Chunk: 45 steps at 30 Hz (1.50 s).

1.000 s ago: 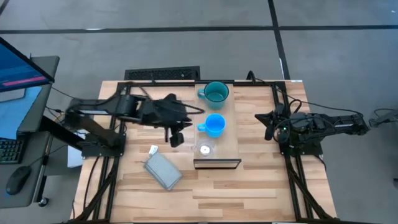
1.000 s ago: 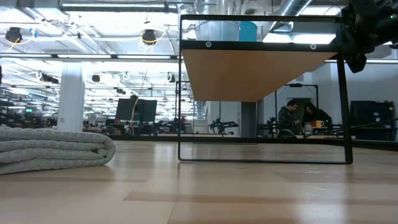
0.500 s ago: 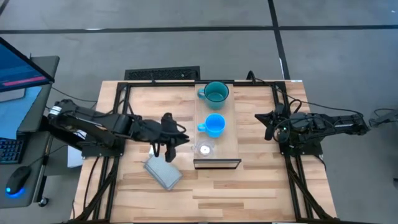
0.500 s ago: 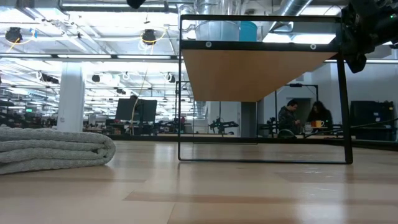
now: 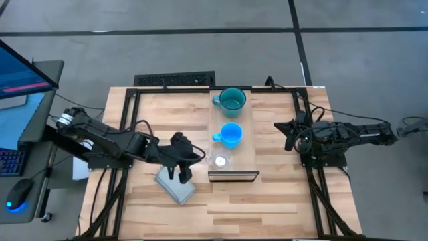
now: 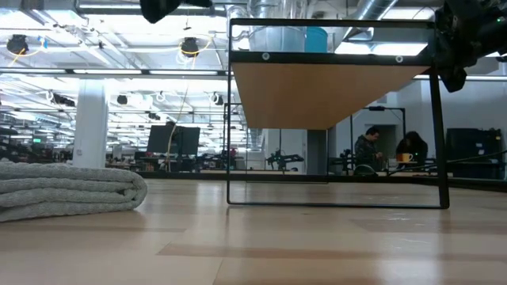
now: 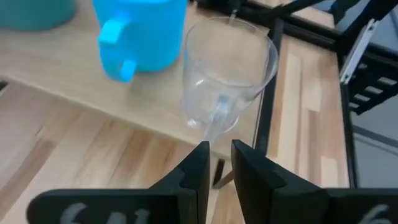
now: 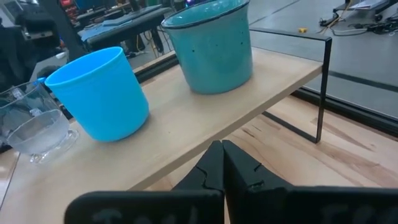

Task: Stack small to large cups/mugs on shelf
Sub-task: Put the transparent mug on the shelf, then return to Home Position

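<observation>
Three cups stand in a row on the pale wood shelf (image 5: 246,144): a teal mug (image 5: 232,100) at the far end, a blue mug (image 5: 230,134) in the middle, and a small clear glass cup (image 5: 220,161) at the near end. Each rests on its base. My left gripper (image 5: 177,175) hangs to the left of the shelf's near end, over a folded grey cloth (image 5: 175,186). It is empty, its fingers a narrow gap apart (image 7: 220,152), and it faces the glass cup (image 7: 227,74). My right gripper (image 5: 281,127) waits shut to the right of the shelf, level with the blue mug (image 8: 99,93).
The folded grey cloth lies flat on the slatted tabletop just left of the shelf's near end and shows at the left in the low view (image 6: 63,190). The shelf stands on a thin dark frame (image 6: 337,204). People sit in the room beyond the table (image 6: 388,150).
My left gripper has drawn back from beside the shelf toward the table's near edge and a little to the left. It now hangs over the folded grey cloth. The cups have stayed in place.
</observation>
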Available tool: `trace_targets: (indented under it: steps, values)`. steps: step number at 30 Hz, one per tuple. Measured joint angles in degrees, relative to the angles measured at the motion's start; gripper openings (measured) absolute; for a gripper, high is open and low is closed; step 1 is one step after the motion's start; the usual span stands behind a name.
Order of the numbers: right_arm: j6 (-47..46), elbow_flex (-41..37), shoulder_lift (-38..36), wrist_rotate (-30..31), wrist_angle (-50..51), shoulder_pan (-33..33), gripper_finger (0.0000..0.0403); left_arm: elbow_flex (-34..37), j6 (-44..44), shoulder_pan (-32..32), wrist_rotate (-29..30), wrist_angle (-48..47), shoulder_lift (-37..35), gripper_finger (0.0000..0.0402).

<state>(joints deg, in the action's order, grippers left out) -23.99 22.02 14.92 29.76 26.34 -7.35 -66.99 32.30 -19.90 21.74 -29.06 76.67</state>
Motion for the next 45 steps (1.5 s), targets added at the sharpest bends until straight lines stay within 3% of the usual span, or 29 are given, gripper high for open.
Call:
trace_targets:
  steps: [11,25,28,32,37,41,45]
  values:
    - [0.02,-0.02,-0.08,-0.54,-1.50,-0.04,0.0016,-0.24,2.29,2.32,0.30,0.24,4.57,0.0057]
    - [0.02,-0.02,-0.39,-1.46,-1.50,-0.04,0.0015,-0.06,1.24,3.67,-1.55,-0.35,5.02,0.0057]
    - [0.08,-0.02,-0.37,-1.46,-1.50,-0.07,0.0014,-0.07,1.28,3.62,2.06,-4.00,4.67,0.0057]
    - [0.44,-0.02,-0.37,-1.71,-1.57,-0.04,0.0017,-0.06,2.67,2.88,14.05,-8.45,0.33,0.0057]
    - [1.30,0.00,-0.37,-1.90,-1.96,-0.04,0.0015,-0.06,-0.58,2.49,20.56,-8.86,-7.34,0.0057]
    - [1.75,0.00,-0.37,-1.94,-2.43,-0.04,0.0014,-0.01,-5.90,2.43,21.71,-8.29,-13.74,0.0057]
    - [4.11,0.00,-0.37,-4.03,-5.01,-0.04,0.0016,5.29,-15.14,2.43,18.31,1.03,-20.82,0.0057]
